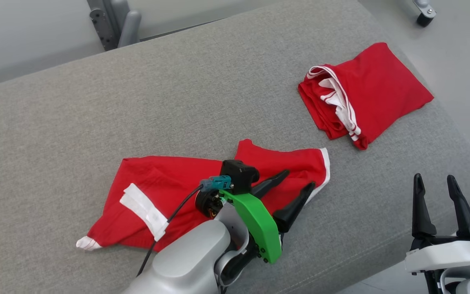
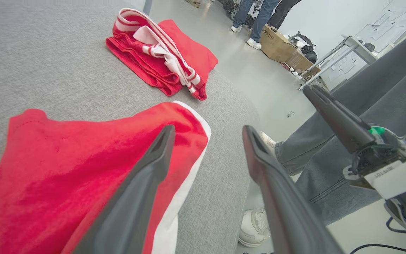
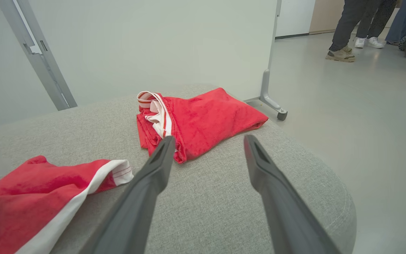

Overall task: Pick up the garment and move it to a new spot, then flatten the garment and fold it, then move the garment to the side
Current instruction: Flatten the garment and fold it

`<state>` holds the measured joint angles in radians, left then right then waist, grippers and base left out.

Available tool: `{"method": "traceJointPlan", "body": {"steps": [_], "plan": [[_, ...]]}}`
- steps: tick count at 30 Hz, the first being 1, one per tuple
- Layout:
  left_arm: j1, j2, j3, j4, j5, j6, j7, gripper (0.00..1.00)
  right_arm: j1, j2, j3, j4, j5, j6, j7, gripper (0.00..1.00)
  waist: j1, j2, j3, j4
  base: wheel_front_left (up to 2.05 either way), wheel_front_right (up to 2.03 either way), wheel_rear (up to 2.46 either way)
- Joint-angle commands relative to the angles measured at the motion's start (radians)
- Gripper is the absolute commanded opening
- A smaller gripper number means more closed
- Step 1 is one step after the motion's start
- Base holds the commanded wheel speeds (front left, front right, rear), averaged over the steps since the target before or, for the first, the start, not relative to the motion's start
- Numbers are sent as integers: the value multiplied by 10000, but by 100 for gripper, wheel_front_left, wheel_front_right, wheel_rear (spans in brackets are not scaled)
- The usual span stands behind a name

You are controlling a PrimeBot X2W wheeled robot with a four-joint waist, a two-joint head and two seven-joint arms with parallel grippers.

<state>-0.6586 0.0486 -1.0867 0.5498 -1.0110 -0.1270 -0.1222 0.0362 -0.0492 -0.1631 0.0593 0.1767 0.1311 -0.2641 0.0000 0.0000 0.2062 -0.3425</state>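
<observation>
Grey cushion (image 1: pixel 96 102): red garment (image 1: pixel 169 179) limp, light, likely bunches; pinch white hem (image 1: pixel 325 163). Jaws open, empty: left gripper (image 1: pixel 299 178), right gripper (image 1: pixel 434 178).

A red garment (image 1: pixel 169 183) with white trim is laid out loosely and creased on the grey cushion (image 1: pixel 96 102), low in the centre of the head view, with a white-edged corner pointed right. A second red garment (image 1: pixel 382 90), folded into a compact bundle, is seen at the upper right, well apart.
</observation>
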Motion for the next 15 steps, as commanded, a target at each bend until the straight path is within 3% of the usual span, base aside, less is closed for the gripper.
{"method": "traceJointPlan", "body": {"steps": [1,5,8,12,15], "plan": [[-54,41,-4,-16,-40,48,-87,100,45,-26,-24,-5,-41,-8,0,100,0,0,-111,213,0,0,0],[137,53,65,-177,104,332,-614,100,135,-26,-72,-47,-71,-8,1,100,0,0,-247,512,0,0,0],[428,380,283,-476,172,622,-949,100,223,-26,-121,-79,-129,-8,1,100,0,0,-362,726,0,0,0],[943,972,718,-1175,278,1170,-1232,100,367,-28,-222,-145,-166,-8,0,100,0,0,-473,1008,0,0,0],[1639,1750,1290,-2060,259,1728,-1355,100,482,-25,-318,-145,-201,-8,0,100,0,0,-613,1291,0,0,0]]}}
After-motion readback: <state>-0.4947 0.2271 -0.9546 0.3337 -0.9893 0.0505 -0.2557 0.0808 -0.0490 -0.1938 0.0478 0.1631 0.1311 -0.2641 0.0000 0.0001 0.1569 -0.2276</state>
